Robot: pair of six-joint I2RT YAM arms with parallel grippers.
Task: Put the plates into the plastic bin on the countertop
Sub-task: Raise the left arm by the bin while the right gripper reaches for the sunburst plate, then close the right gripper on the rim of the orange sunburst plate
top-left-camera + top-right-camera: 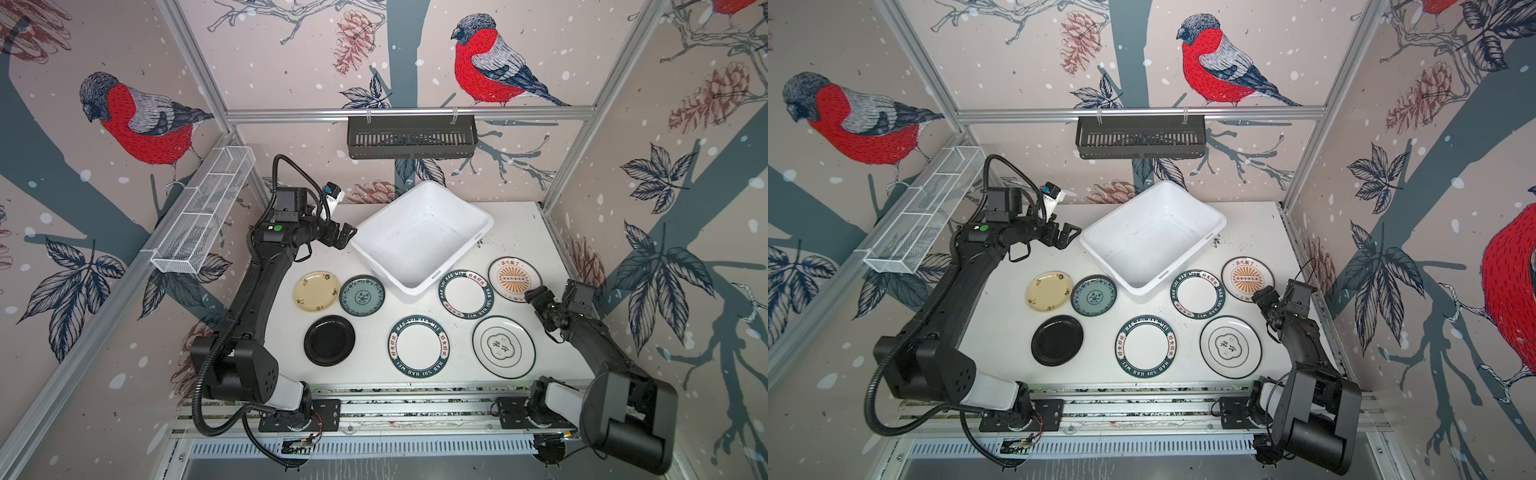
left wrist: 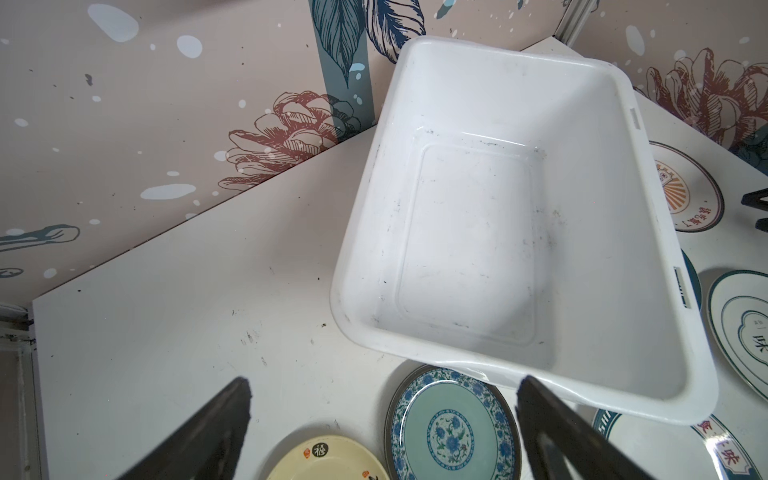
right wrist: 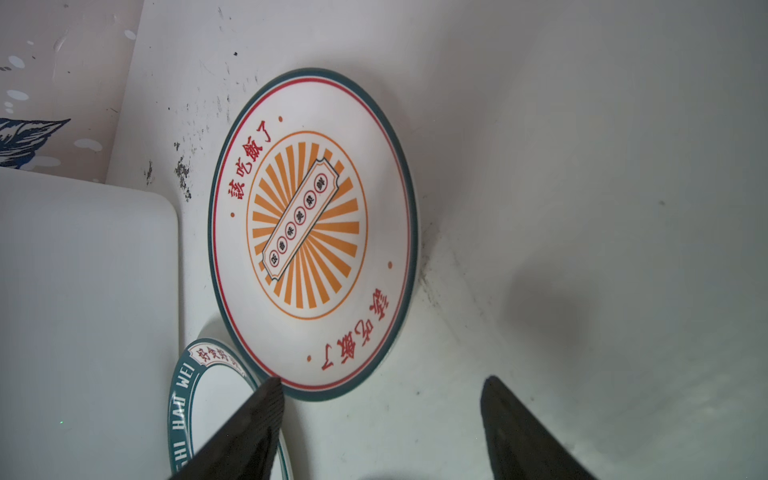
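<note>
Right gripper (image 3: 380, 395) is hovering at the sunburst plate (image 3: 309, 232), jaws apart, nothing held. Left gripper (image 1: 344, 236), jaws wide, is hanging beside the plastic bin (image 1: 453, 208). Bin is sitting empty. The plate (white, orange rays, red characters, teal rim) is lying flat just beside the bin's right side. Judged: first pick is starting; the next move needs jaws straddling the thin rim.

In a top view, the left gripper (image 1: 345, 235) has its jaws spread wide, parked just beside a corner of the plastic bin (image 1: 386, 220). The right gripper (image 1: 532, 296) sits right at the rim of the white orange-patterned plate (image 1: 511, 277). The emblem plate (image 1: 503, 353) is close by, back toward its arm.
</note>
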